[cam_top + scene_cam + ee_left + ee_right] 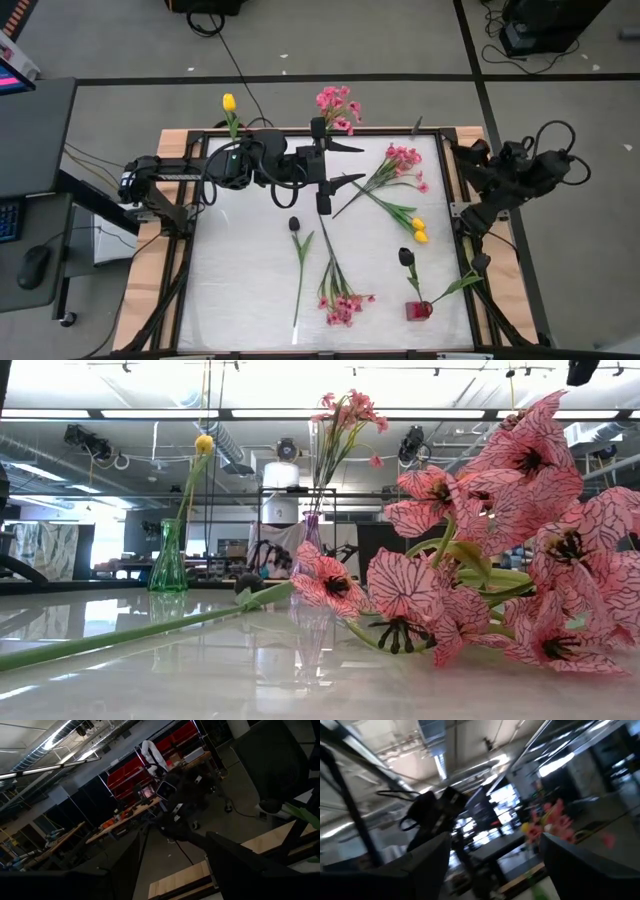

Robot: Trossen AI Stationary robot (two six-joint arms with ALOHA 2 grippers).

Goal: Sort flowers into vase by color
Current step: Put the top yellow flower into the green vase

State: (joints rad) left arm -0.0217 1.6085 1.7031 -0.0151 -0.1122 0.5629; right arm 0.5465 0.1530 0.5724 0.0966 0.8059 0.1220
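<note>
Pink spray (500,550) looms closest — green vase (168,560), yellow tulip (203,444) behind.

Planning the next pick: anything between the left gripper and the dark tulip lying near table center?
Nothing visible. The left gripper is open, above the table's far middle; only bare table separates it from the dark tulip.

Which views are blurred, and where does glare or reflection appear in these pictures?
Right wrist view: streaked with motion blur, pink blossoms smeared. Left wrist view: dim, room behind fairly sharp. Low view: bright ceiling lights, glossy table mirroring the green vase; near pink flowers large and slightly soft. High view: evenly lit, sharp.
</note>
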